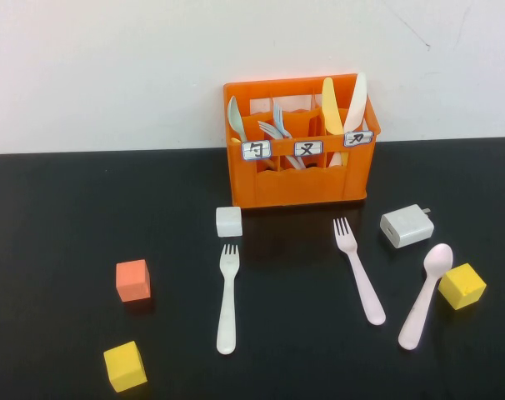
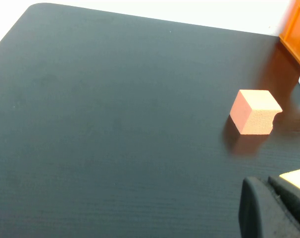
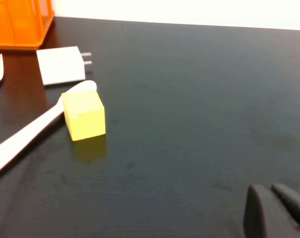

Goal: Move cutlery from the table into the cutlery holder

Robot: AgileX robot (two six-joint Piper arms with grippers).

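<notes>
Cutlery lies loose on the black counter [image 1: 69, 217] in front of the orange cutlery holder [image 1: 298, 179], which stands at the back by the wall and already has a few utensils upright in its compartments. I see the cream-white fork [image 1: 227, 300] left of centre, tines toward the holder, with a small white cube [image 1: 228, 221] just beyond its tines. The pale pink fork [image 1: 358, 271] lies right of centre, also tines toward the holder, and the pale pink spoon [image 1: 423, 296] lies further right, its bowl near the white charger block [image 1: 406, 226]. A yellow cube [image 1: 462, 286] sits just beside the spoon; an orange cube [image 1: 132, 280] and a second yellow cube [image 1: 124, 366] sit on the left. I catch the left gripper [image 2: 271, 210] only in its wrist view, fingers together, raised well above the counter. The right gripper [image 3: 274, 210] shows likewise, fingers together, holding nothing, well apart from the spoon
</notes>
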